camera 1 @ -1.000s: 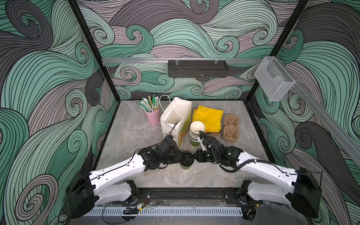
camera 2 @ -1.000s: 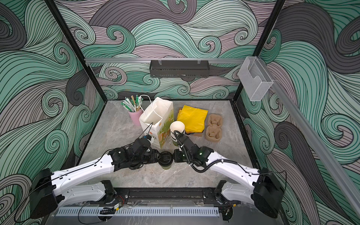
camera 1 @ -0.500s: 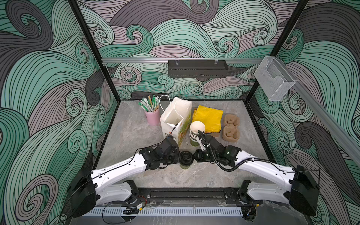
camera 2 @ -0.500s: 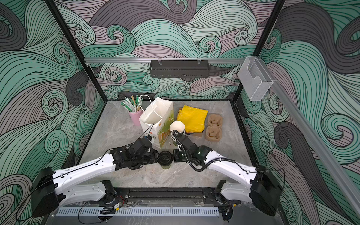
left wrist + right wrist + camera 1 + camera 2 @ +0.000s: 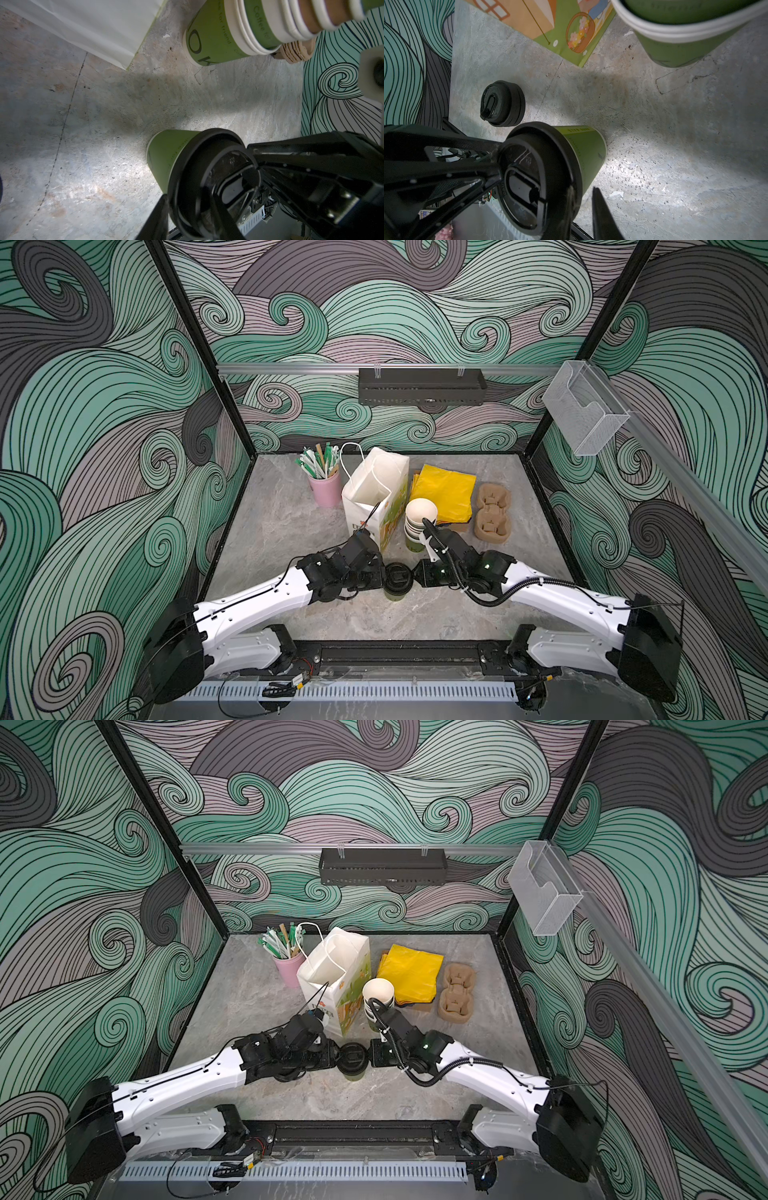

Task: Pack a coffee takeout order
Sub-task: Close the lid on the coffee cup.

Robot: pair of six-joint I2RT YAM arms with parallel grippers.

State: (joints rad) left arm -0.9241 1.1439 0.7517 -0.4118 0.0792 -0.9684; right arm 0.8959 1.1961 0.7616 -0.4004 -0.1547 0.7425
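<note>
Grey marbled tabletop (image 5: pixel 291 531) is carrying everything, inside walls printed with green swirls. Near its front edge the left gripper (image 5: pixel 380 577) and the right gripper (image 5: pixel 415 575) are meeting from opposite sides at the lidded green cup (image 5: pixel 395 593), which is standing upright between them. Each gripper is showing its jaws partly parted, with fingertips at the rim of the black lid (image 5: pixel 398 575). Whether either is pinching that rim or merely pressing on it cannot be told.

A squat stack of spare lids (image 5: pixel 503 104) is sitting near the cup. Just behind the cup a white paper bag (image 5: pixel 392 518) is standing open, with a stack of lidless cups (image 5: pixel 419 516) beside it. Farther back the yellow sheet (image 5: pixel 446 491) is lying flat, and the pulp carrier (image 5: pixel 493 514) is sitting next to it, both wells empty.

Paper this thin is likely weighing little and crushing easily, and the snap-on lid is looking liable to pop if lifted by its edge. A gentle hold across the cup wall just under the lid, keeping it upright, is looking safest. Whether it is holding liquid is hidden.
</note>
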